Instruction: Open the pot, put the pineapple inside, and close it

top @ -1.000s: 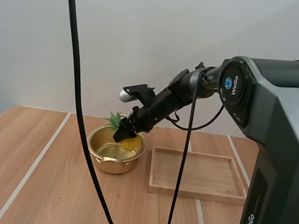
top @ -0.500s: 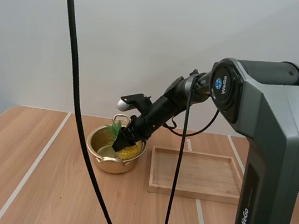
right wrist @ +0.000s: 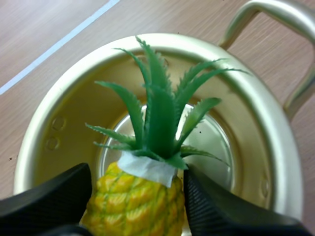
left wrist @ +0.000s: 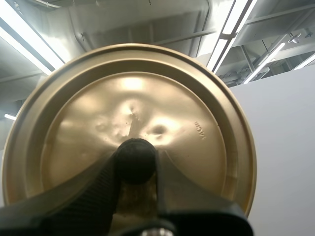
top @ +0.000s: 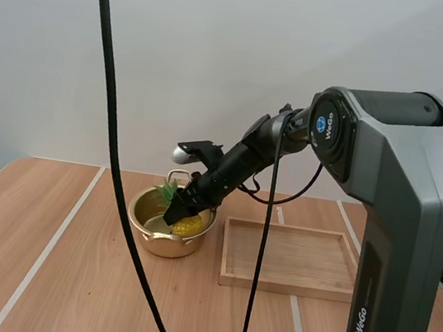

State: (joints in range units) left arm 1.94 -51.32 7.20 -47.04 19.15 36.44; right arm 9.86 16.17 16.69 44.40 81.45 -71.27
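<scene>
My right gripper [top: 175, 216] is shut on a yellow pineapple [top: 188, 225] with green leaves and reaches down into the open golden pot [top: 161, 243]. In the right wrist view the pineapple [right wrist: 140, 199] sits pinched between the two black fingers [right wrist: 49, 199], its leaves pointing over the pot's shiny bottom, inside the pot's rim [right wrist: 280, 162]. In the left wrist view the golden lid [left wrist: 197, 128] is held up in the air, its underside away from the camera, with my left gripper [left wrist: 136, 169] shut on its black knob [left wrist: 135, 157].
A shallow wooden tray [top: 287, 286] lies on the wooden table just right of the pot. One pot handle [right wrist: 275, 14] sticks out beyond the rim on the far side.
My right gripper has come down with the pineapple, from above the pot's rim a second ago to inside the pot now. In the last half second it barely moved.
</scene>
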